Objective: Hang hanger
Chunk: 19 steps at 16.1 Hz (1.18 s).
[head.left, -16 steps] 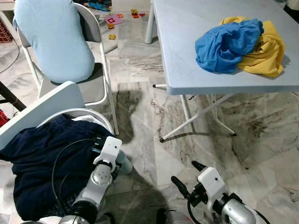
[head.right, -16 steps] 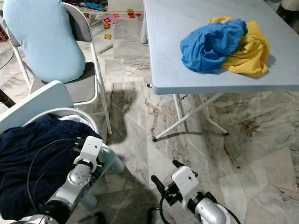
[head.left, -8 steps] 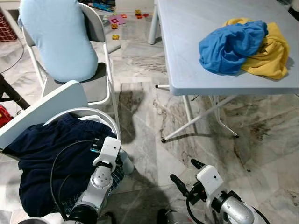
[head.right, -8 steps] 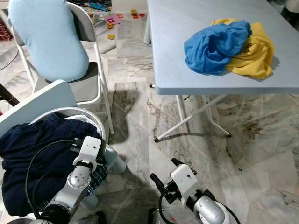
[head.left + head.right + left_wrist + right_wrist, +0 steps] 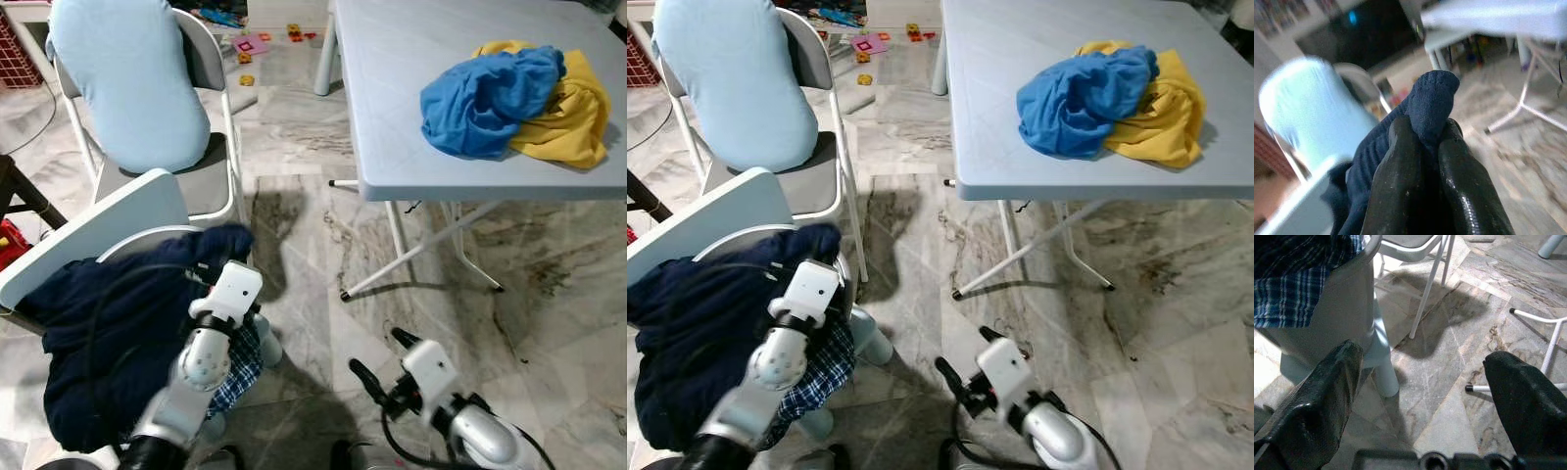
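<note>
The left hand (image 5: 1422, 147) has its two black fingers (image 5: 1400, 171) pressed together on a fold of dark navy garment (image 5: 108, 333), the cloth bulging up between and above the tips in the left wrist view. From the head camera the left arm reaches forward over a white plastic chair (image 5: 98, 230), and the navy garment lies heaped across that chair's seat just behind and to the outer side of the left hand, with one lifted corner of it rising right at the hand. A blue-and-white plaid cloth (image 5: 235, 357) hangs from under the navy heap, just below the left wrist and touching the chair's front edge. The right hand (image 5: 380, 367) hangs low over the marble floor (image 5: 549, 294), well apart from the chair, its fingers (image 5: 1317, 401) spread wide with bare floor between them. Ahead of the left hand stands a metal folding chair (image 5: 220, 157) with a light blue cushion propped against its back. Ahead of the right hand and above it is a grey folding table (image 5: 411, 98), and on the table, far from both hands, a bright blue garment (image 5: 485, 93) lies bunched against a yellow garment (image 5: 568, 117), the two touching. Small coloured toys (image 5: 250, 44) lie on the floor beyond the folding chair. I cannot make out a hanger.
</note>
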Tool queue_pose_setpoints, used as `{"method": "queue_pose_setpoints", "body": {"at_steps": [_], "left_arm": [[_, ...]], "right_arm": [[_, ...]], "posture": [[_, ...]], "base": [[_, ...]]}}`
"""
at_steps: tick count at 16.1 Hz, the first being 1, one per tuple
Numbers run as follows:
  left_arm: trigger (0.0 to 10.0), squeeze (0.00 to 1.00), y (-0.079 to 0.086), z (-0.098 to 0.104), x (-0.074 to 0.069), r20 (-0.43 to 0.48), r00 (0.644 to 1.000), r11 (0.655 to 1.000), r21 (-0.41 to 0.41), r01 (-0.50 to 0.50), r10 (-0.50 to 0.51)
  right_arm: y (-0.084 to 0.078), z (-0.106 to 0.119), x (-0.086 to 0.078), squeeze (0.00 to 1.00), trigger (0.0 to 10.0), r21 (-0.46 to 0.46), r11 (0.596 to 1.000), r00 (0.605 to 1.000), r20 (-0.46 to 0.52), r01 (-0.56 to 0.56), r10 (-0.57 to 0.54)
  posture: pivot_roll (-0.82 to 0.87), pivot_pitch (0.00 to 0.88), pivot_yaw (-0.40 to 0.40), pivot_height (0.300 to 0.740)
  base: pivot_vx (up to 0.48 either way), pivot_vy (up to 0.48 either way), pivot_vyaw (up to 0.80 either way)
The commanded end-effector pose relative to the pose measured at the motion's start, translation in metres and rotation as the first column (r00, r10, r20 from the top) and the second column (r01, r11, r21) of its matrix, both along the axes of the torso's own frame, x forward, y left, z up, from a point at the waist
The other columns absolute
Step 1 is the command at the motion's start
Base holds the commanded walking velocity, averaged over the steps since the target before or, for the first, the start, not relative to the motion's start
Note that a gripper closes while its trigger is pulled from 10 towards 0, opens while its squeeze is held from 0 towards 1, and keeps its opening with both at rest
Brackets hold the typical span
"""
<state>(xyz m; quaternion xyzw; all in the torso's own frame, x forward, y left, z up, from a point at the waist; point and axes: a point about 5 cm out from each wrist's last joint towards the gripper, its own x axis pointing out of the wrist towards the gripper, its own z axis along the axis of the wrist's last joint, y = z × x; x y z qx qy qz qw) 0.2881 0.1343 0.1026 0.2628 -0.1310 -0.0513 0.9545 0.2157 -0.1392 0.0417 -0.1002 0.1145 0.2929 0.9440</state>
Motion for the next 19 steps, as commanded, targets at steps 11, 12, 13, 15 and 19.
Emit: {"method": "queue_pose_setpoints", "body": {"at_steps": [11, 12, 13, 15, 19], "left_arm": [[0.0, 0.0, -0.024, 0.097, -0.011, 0.246, 0.919, 0.949, 0.019, 0.314, -0.309], [0.0, 0.0, -0.028, 0.105, -0.006, 0.235, 0.913, 0.939, -0.01, 0.345, -0.333], [0.0, 0.0, -0.033, 0.116, -0.001, 0.258, 0.899, 0.929, -0.02, 0.37, -0.353], [0.0, 0.0, -0.04, 0.135, 0.006, 0.309, 0.877, 0.919, -0.022, 0.394, -0.369], [2.9, 0.0, -0.01, 0.057, 0.019, -0.02, 0.985, 0.972, -0.163, 0.168, -0.173]], "right_arm": [[0.017, -0.004, 0.035, 0.0, 10.0, 0.122, 0.985, 0.991, 0.027, 0.125, -0.13], [0.015, -0.003, 0.04, 0.0, 10.0, 0.139, 0.978, 0.987, 0.028, 0.155, -0.16], [0.013, -0.002, 0.045, 0.0, 10.0, 0.153, 0.972, 0.982, 0.03, 0.181, -0.187], [0.01, 0.0, 0.051, 0.0, 10.0, 0.178, 0.958, 0.972, 0.029, 0.226, -0.235], [-0.012, 0.001, 0.057, 0.0, 10.0, 0.228, 0.88, 0.903, 0.016, 0.416, -0.43]], "posture": [[0.04, 0.084, 0.059, 0.74], [0.03, 0.069, 0.068, 0.74], [0.03, 0.056, 0.076, 0.74], [0.03, 0.046, 0.083, 0.74], [0.0, 0.026, 0.103, 0.74]], "base": [[0.0, 0.0, 0.0], [0.0, 0.0, 0.0], [0.0, 0.0, 0.0], [0.0, 0.0, 0.0], [0.0, 0.0, 0.0]]}}
